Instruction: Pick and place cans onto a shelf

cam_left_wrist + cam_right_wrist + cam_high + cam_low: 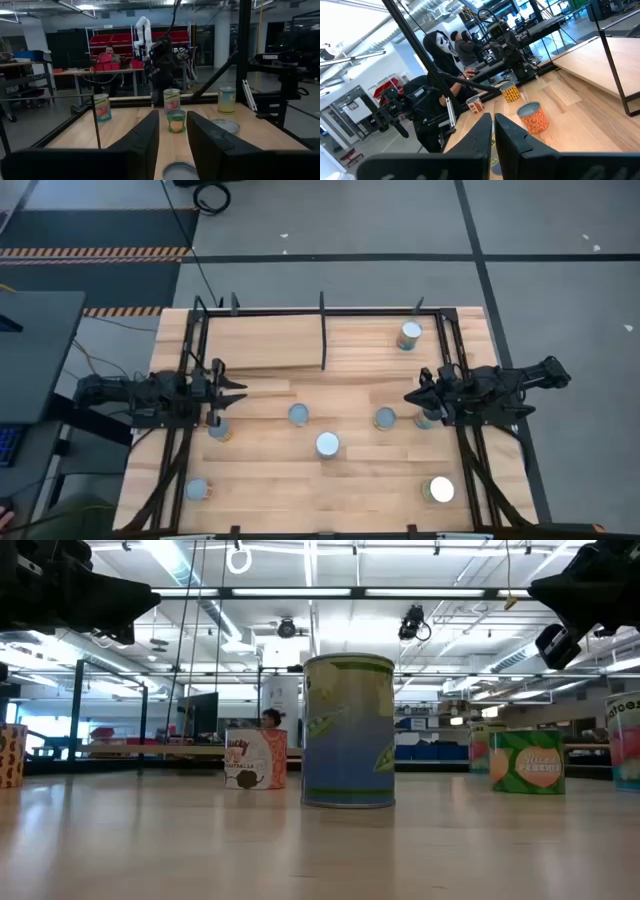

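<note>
Left end effector (238,392) slightly open over a can (219,429), right end effector (412,397) closed, empty, cans (327,444) scattered between

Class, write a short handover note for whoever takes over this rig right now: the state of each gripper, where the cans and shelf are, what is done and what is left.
The left gripper is slightly open and empty, above the table's left side, with a loose can just beside it.
The right gripper is shut and empty, on the right, over another can.
The shelf runs along the far edge. One can appears to stand on the tabletop, right of the divider.
Done: no cans yet.
Left: eight cans on the tabletop, to be picked and shelved.
</note>
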